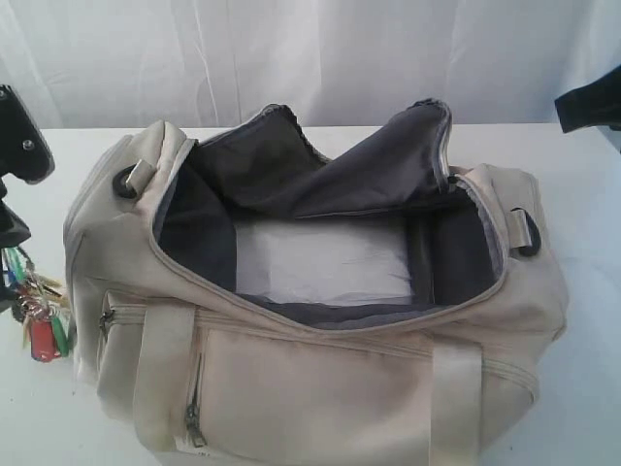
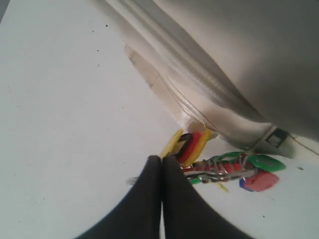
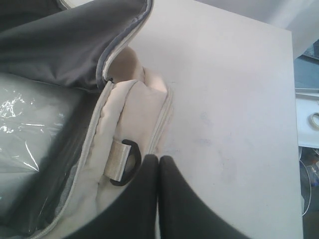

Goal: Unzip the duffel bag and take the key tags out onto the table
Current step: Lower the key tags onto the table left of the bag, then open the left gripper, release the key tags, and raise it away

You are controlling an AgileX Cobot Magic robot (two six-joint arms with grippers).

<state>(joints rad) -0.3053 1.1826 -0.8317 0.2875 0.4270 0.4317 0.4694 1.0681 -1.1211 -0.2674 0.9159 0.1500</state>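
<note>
Cream-white duffel bag unzipped on the desk, key tags out beside it.
Its main opening gapes, showing dark grey lining and a clear plastic sheet on the bottom. Key tags in red, green, yellow and blue are just beside the bag's left end. Left pincer has its 2 fingers pressed together, tips at the bunch; whether a ring is pinched I cannot tell. Right pincer is likewise closed, empty, above the bag's other end near a black strap ring.
</note>
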